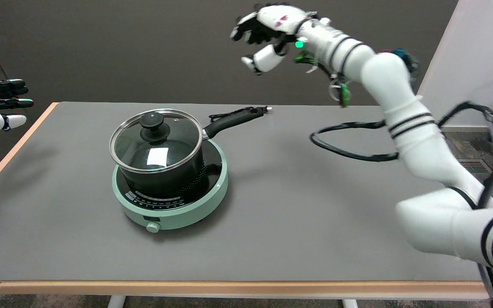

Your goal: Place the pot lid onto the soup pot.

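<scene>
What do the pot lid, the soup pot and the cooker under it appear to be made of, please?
Pot lid: clear glass, seemingly, since the pot's inside shows through it, with a shiny metal rim and a matt black knob, probably plastic. Soup pot: dark, likely coated metal, with a black handle. Cooker: pale green body, smooth like plastic, under a glossy black top.

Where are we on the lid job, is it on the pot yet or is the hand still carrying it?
Done: the glass lid sits on the soup pot, which stands on the green cooker. In hand: nothing; the right hand is raised in the air to the pot's right, fingers apart and holding nothing. Left: nothing visible for the placement itself, though how well the lid sits on the far rim can't be judged.
</scene>
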